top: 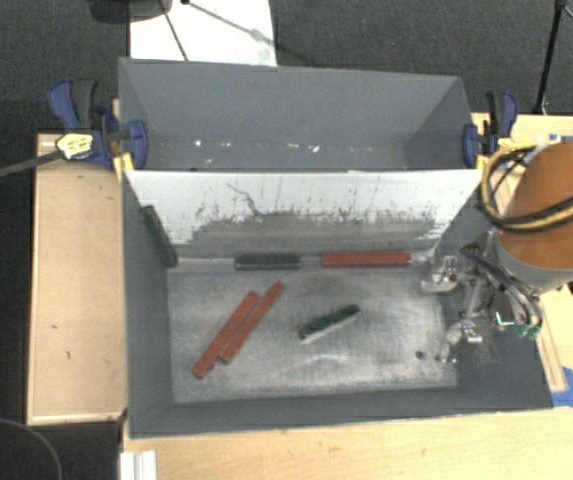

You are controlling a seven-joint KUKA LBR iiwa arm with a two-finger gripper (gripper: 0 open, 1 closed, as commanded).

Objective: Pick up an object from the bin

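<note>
My gripper (pixel 447 312) hangs at the right side of the bin, low over the floor, open with nothing between its fingers. One metal fingertip (pixel 438 276) points toward the back, the other (pixel 455 347) toward the front. A short dark green stick (pixel 328 321) lies tilted on the floor to the gripper's left, well apart from it. A red stick (pixel 366 259) lies along the foot of the back wall, its right end close to the rear fingertip.
Two red-brown sticks (pixel 238 330) lie side by side, slanted, at the left of the floor. A dark green stick (pixel 267 262) lies along the back wall. Another dark stick (pixel 157 235) leans in the back left corner.
</note>
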